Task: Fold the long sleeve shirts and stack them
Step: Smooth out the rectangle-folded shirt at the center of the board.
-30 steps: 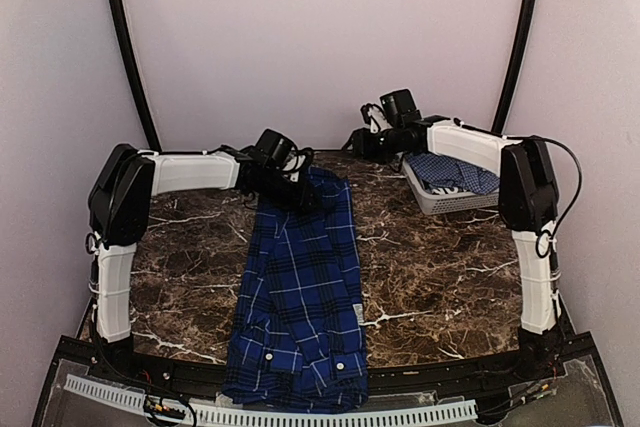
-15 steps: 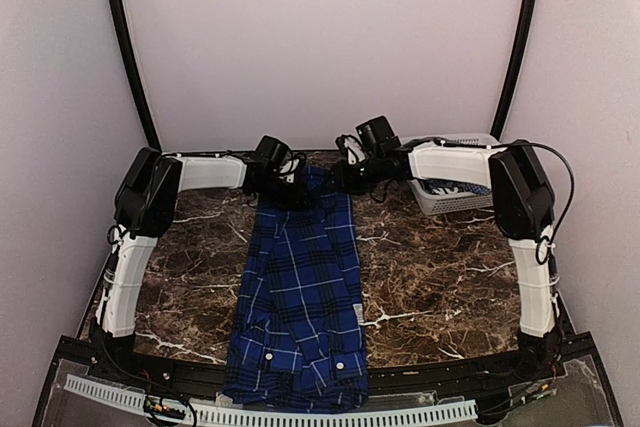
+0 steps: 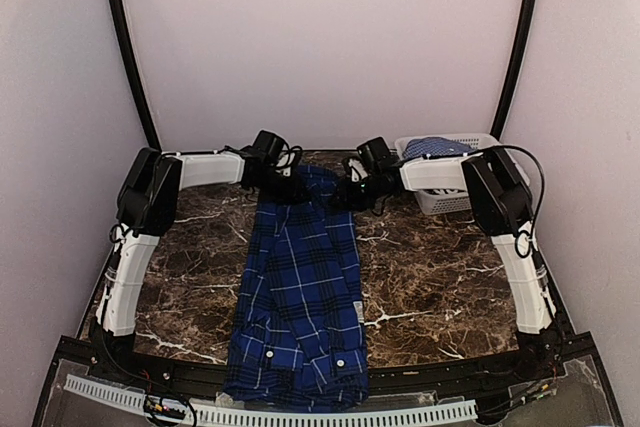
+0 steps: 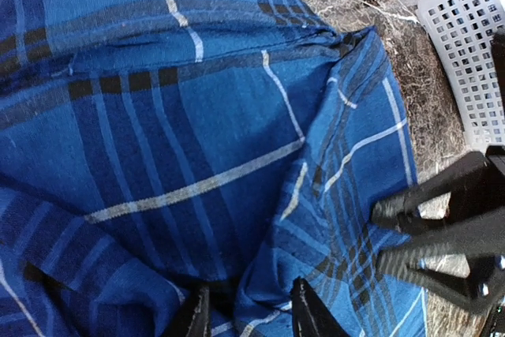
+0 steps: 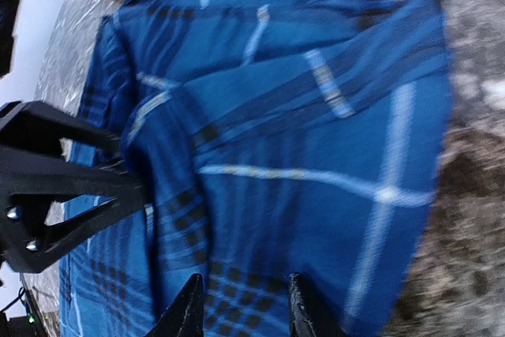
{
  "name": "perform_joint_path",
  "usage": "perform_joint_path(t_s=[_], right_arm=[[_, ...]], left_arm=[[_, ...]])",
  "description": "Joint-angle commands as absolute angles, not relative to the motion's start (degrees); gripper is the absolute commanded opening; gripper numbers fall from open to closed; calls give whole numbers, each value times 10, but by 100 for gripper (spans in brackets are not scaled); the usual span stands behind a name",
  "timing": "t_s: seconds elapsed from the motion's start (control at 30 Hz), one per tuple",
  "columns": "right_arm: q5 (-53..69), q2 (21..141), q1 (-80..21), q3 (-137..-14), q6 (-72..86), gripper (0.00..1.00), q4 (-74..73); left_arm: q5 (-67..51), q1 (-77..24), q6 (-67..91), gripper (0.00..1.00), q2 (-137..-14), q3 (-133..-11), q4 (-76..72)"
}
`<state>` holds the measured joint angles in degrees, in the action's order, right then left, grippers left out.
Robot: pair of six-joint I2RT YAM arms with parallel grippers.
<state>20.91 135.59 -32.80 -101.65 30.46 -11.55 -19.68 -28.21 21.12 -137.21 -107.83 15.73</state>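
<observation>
Brown marble table, one. Two shirts, two grippers, one basket.

Dark royal-blue plaid shirt with thin white lines lies lengthwise down the table's middle, near hem over the front edge, far end under both grippers.

White plastic lattice basket sits at the far right corner. The lighter blue fine-checked shirt is heaped inside it.

Left gripper is at the plaid shirt's far left corner, fingers part open at bunched cloth. Right gripper is at the far right corner, fingers part open at a raised fold.

Change from a second ago: the right arm was back beside the basket and covering it. It has swung left to the shirt, so the basket shows more. The left arm's elbow pulled in, gripper spot about the same.

Only the top view shows the lighter shirt. The left wrist view shows the right gripper's black fingers on the cloth plus a basket corner. The right wrist view shows the left gripper's black frame at left.
</observation>
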Motion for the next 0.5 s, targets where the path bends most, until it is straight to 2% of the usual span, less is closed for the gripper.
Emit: perform_joint_path(t_s=[0.0, 0.27, 0.47], right_arm=[[197, 1376, -313, -1039, 307, 34, -145], [194, 1319, -317, -1047, 288, 36, -158], [186, 1249, -332, -982, 284, 38, -138]], left_arm=[[-188, -277, 190, 34, -1352, -1125, 200], [-197, -279, 194, 35, -1264, -1109, 240], [-234, -304, 250, 35, -1158, -923, 166]])
